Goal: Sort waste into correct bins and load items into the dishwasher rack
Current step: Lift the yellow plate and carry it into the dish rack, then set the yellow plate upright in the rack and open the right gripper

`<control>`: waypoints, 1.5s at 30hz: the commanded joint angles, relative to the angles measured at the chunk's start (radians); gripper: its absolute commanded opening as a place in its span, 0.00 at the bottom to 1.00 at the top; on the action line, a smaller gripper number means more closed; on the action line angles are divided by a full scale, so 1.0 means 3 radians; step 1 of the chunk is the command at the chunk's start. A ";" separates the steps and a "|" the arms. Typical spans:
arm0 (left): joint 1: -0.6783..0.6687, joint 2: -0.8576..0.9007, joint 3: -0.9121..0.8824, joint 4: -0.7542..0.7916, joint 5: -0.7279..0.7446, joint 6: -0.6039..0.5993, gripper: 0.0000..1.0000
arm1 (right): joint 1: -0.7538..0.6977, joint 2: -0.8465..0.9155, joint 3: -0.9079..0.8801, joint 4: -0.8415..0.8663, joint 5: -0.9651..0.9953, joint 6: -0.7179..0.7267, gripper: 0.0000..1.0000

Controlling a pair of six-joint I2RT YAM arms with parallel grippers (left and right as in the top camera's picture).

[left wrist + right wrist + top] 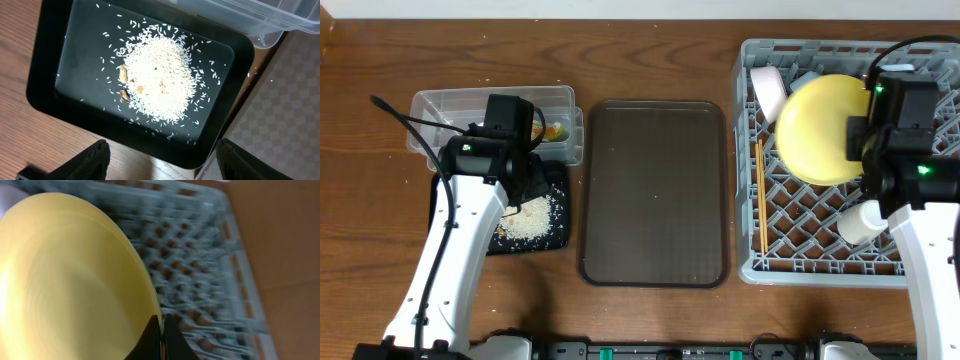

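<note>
- Wooden table [650, 60], brown, carries everything.
- Clear tub [450, 103] sits at the left rear.
- Black tray [545, 243] lies just in front of the tub.
- Brown tray [655, 190] lies in the middle.
- Grey rack [820, 268] stands at the right, just beside the brown tray.

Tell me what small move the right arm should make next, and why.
Probably lower the round yellow plate straight down until its edge rests among the pegs of the grey plastic lattice rack. The right tool is shut on the plate's rim and holds it above the rack, so it seems not yet set down; releasing now could drop it.
</note>
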 commanded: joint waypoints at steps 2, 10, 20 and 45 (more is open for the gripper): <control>0.0001 0.0010 -0.0010 0.0014 -0.0006 -0.0008 0.71 | -0.0046 0.0076 0.0014 0.0066 0.0745 -0.0558 0.01; 0.0001 0.0010 -0.0010 0.0010 -0.0005 -0.0008 0.71 | -0.0043 0.0345 0.0013 0.0071 0.0890 -0.0600 0.01; 0.0001 0.0010 -0.0010 0.0011 -0.0005 -0.0008 0.71 | 0.0095 0.0576 0.0013 -0.0113 0.0150 0.0203 0.14; 0.0001 0.0010 -0.0010 0.0151 0.0537 0.0662 0.87 | -0.0058 0.0027 0.0046 -0.0425 -0.2261 0.0804 0.90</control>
